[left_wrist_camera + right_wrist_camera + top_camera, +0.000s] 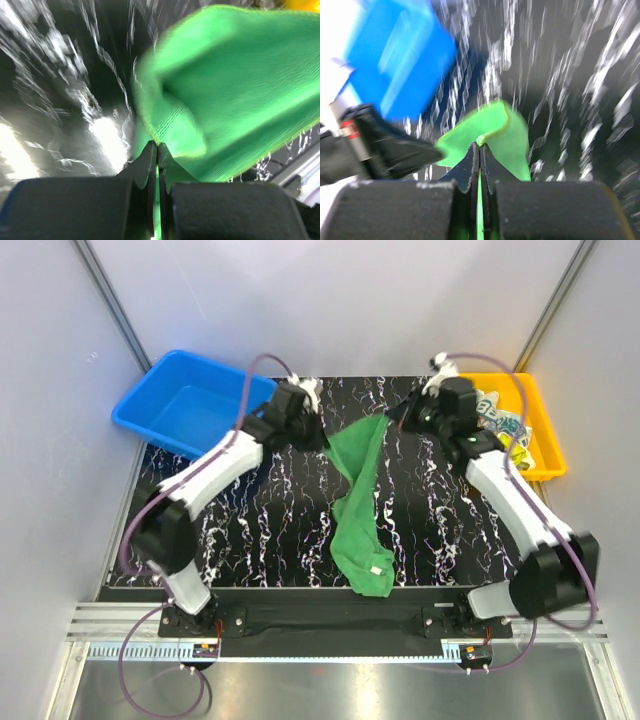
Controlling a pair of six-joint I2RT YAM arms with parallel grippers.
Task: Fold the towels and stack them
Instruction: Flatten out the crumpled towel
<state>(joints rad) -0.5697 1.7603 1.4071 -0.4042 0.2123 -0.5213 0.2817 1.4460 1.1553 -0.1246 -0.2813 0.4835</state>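
Two parts of the plain green square cloth towel (362, 510), at its far end, are pinched: one by the left end effector (157, 145), one by the right end effector (480, 145), both clenched on it, prob. so it can be spread flat for folding. The rest is laid on the black marbled desk (250, 530), twd. the near edge.

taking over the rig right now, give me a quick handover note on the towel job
Left hand: shut on the plain green cloth towel.
Right hand: shut on the same towel.
The towel's upper end is held at the far middle of the black marbled table, and the rest trails toward the near edge.
The crumpled printed cloth towels lie in the orange plastic bin, far right.
Done: both hands grip the green towel.
Left: fold it, fold the others, stack; no fold or stack visible yet.
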